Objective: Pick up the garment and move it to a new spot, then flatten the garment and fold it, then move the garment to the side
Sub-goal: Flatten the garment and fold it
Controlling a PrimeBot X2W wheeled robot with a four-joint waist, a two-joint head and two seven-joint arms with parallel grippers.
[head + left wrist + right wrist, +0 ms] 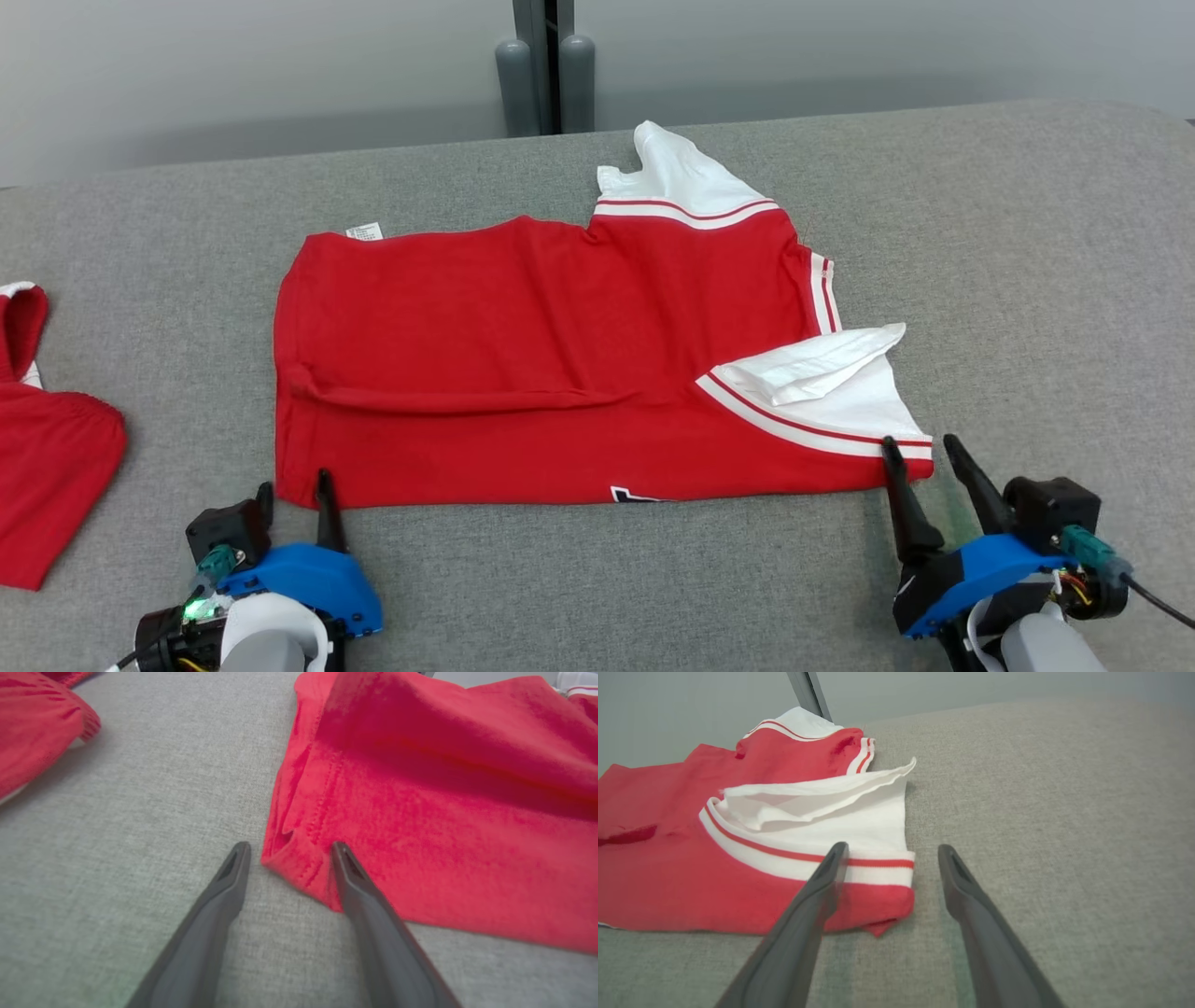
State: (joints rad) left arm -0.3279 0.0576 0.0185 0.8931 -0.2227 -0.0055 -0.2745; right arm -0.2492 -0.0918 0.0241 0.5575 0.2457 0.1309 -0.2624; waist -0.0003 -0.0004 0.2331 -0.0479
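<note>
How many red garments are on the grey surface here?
2: a red-and-white shirt spread in the middle, and another red garment far left, partly cut off by the frame.

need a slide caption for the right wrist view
Open right tool poised at the near corner of the red-and-white garment lying on the grey surface.

1. Label (364, 231), white, on far edge of garment (523, 364): text was too small to read.
2. Print (639, 495), dark, at near edge: mostly tucked under, illegible.
3. Second red garment (47, 439): was cut off by head view's left edge.
4. Post (546, 65), grey: top was cut off.
</note>
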